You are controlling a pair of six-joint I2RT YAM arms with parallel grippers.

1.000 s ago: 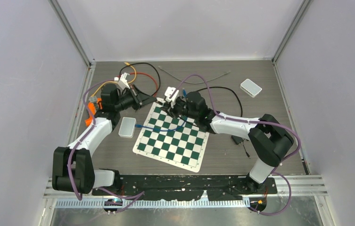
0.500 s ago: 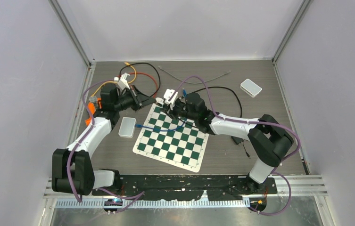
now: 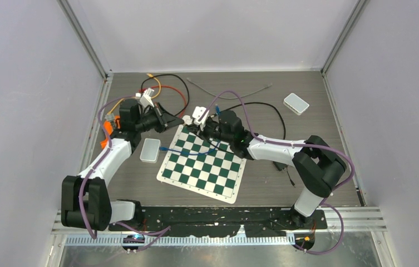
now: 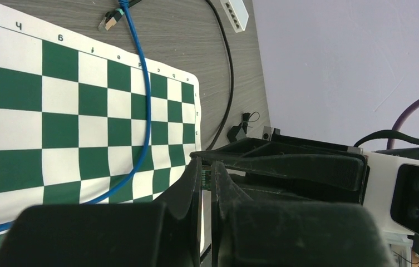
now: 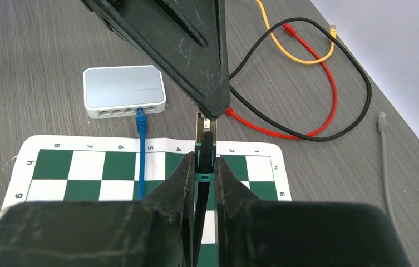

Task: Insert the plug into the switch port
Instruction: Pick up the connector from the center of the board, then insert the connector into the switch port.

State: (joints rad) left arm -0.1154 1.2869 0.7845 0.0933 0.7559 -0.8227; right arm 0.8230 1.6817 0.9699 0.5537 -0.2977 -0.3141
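Observation:
The plug (image 5: 204, 146), black with a teal boot, hangs above the far edge of the chessboard mat (image 3: 201, 167). My right gripper (image 5: 202, 161) is shut on the boot. My left gripper (image 4: 206, 167) comes in from the opposite side, its black fingers (image 5: 185, 50) pinched shut on the plug's clear tip (image 5: 206, 118). Both grippers meet tip to tip in the top view, the left gripper (image 3: 182, 120) beside the right gripper (image 3: 192, 122). A white switch (image 5: 124, 92) lies left of the mat (image 3: 151, 150), its ports facing the board. A blue cable's end (image 5: 140, 119) sits at one port.
A second white switch (image 3: 296, 103) lies at the back right. The blue cable (image 4: 143, 100) runs across the mat, and its loose plug (image 4: 108, 22) lies on the table. Red (image 5: 329, 94), yellow and black cables loop at the back left. A grey cable (image 5: 384, 156) lies farther back.
The right gripper's jaws have narrowed onto the plug's boot. Both grippers have drifted slightly toward the front together; the left stays shut.

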